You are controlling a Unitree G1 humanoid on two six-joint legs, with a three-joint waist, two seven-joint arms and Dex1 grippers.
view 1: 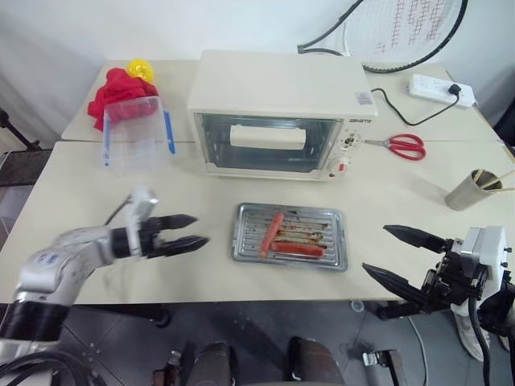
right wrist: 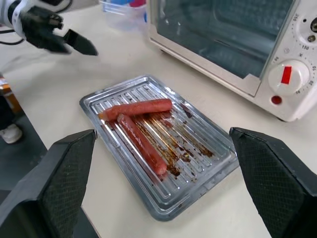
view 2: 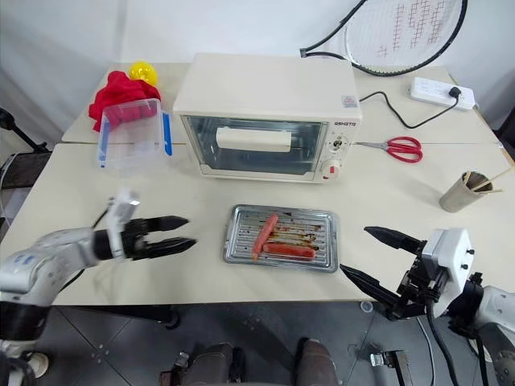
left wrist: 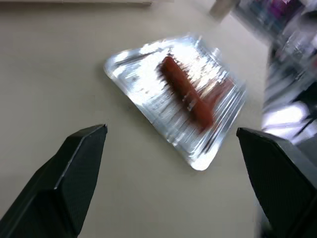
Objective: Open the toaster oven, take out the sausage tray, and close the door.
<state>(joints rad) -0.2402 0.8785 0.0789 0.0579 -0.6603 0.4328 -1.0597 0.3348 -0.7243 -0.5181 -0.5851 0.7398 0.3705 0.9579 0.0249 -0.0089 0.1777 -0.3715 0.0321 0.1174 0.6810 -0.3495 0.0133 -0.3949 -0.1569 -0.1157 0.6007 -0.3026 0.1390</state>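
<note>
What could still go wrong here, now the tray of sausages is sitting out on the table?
Probably little. The sausage tray lies flat in front of the toaster oven, whose door looks closed. Both open grippers, left and right, flank the tray without touching it, so a careless sweep inward could shove it or roll the sausages. The right gripper sits near the table edge and might clip it.

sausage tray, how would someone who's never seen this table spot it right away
Find the cream-white toaster oven at the middle of the table. The sausage tray lies flat just in front of its closed door. It is the table's shiny ridged metal piece, holding red-orange sausages.
</note>
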